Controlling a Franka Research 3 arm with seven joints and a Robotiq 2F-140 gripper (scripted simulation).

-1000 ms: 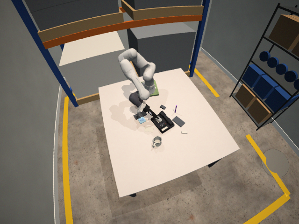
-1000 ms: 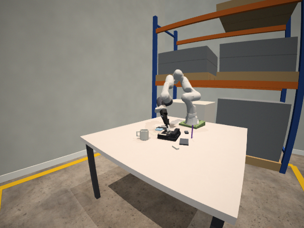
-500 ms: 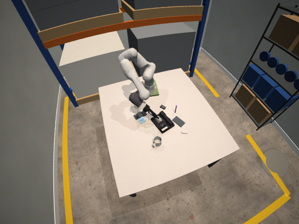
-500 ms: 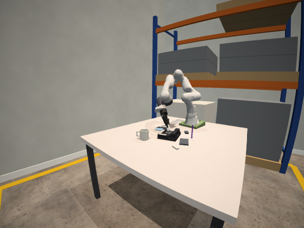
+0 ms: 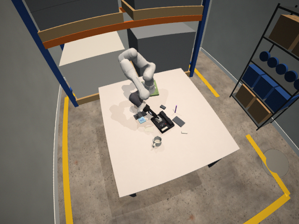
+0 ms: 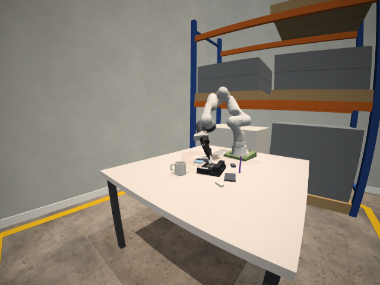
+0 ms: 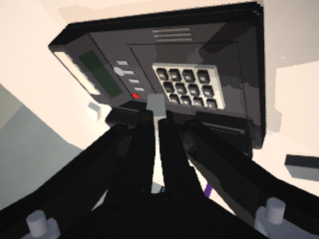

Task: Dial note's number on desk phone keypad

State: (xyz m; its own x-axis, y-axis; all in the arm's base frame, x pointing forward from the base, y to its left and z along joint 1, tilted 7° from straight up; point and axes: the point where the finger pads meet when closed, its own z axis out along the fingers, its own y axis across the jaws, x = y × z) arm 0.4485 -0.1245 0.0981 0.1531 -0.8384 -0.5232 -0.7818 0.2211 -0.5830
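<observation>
The black desk phone point(image 5: 164, 124) point(image 6: 214, 171) point(image 7: 125, 55) lies mid-table, with its handset point(image 5: 168, 118) in the cradle. Its pale keypad point(image 7: 188, 85) with dark keys fills the middle of the wrist view. My gripper point(image 5: 157, 117) point(image 6: 210, 161) point(image 7: 157, 107) is shut with nothing between the fingers. Its joined tips slant down over the phone's face, just beside the keypad's corner and near a small red button point(image 7: 136, 96). A blue note point(image 5: 142, 119) point(image 6: 198, 161) lies on the table left of the phone, partly under the arm.
A grey mug point(image 5: 157, 141) point(image 6: 179, 168) stands in front of the phone. A grey pad point(image 5: 178, 121) point(image 6: 230, 177), a purple pen point(image 5: 175, 108) point(image 6: 240, 164), a small dark block point(image 5: 162, 106) point(image 7: 301, 166) and a white eraser point(image 5: 184, 132) lie to the right.
</observation>
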